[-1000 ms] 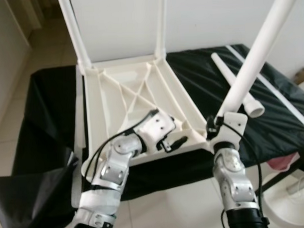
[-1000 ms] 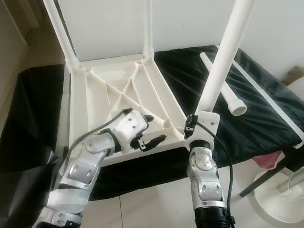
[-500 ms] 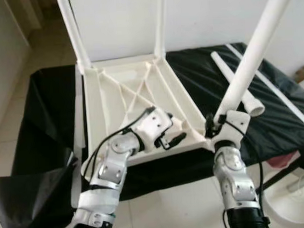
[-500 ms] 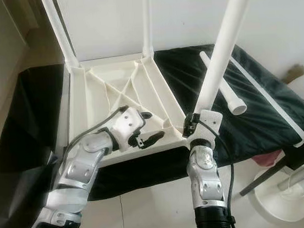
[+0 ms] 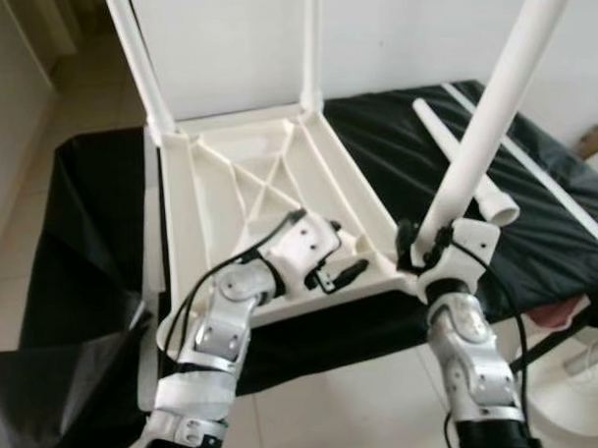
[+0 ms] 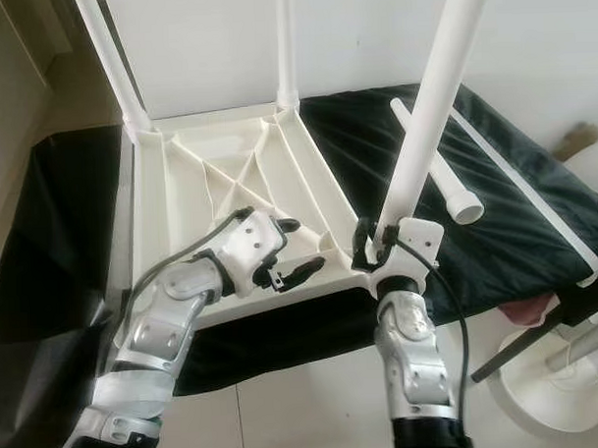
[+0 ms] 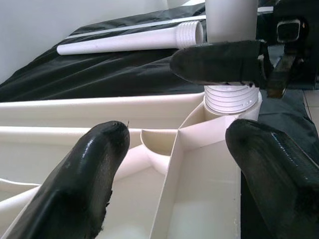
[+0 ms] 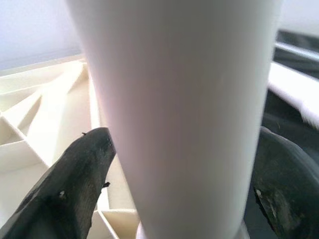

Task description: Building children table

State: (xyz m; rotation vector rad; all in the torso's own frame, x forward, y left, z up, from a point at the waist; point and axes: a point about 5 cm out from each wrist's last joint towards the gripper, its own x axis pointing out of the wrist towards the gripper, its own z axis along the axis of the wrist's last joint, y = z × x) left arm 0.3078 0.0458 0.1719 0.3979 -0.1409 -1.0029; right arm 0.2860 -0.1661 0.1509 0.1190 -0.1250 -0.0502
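The upturned white tabletop [image 5: 249, 201] lies on a black-covered table [image 5: 93, 221], two legs standing at its far corners. The right gripper [image 6: 378, 243] is open around a white leg [image 6: 428, 111] at the near right corner socket. The left gripper [image 5: 342, 275], fingers apart, rests inside the tabletop just left of it. A loose leg [image 5: 459, 164] lies to the right.

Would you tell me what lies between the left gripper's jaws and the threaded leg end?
Only bare ribbed underside of the white plastic tabletop, seen in the left wrist view, before the white leg in its socket.
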